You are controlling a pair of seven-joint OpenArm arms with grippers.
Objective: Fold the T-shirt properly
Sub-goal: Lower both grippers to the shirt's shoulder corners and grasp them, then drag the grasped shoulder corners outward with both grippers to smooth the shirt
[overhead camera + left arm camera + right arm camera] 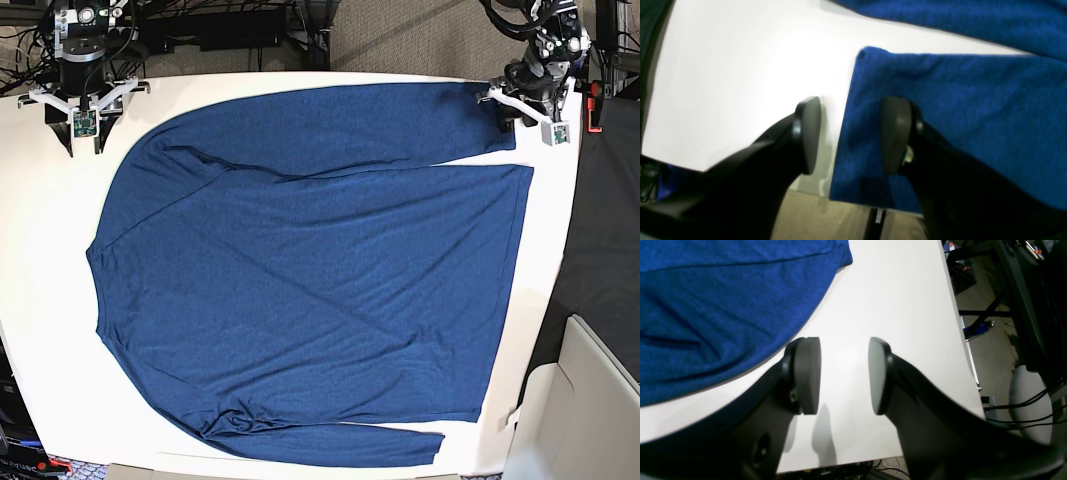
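Both grippers' fingers stand apart, empty, left gripper (848,135) straddling a sleeve cuff of the shirt (310,260) spread flat on the table (45,300); gripping the cuff likely comes next.

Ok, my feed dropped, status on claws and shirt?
Both claws open: left claw straddles sleeve cuff, right claw over bare table. T-shirt flat, unfolded. Nothing obstructing.

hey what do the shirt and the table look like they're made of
Shirt: thin knit fabric, probably a jersey; matte blue with a faint heathered fleck, and it lies in soft wrinkles. Table: a hard, smooth white top, likely laminate or painted board; it shows a mild sheen and clean shadows in the wrist views.
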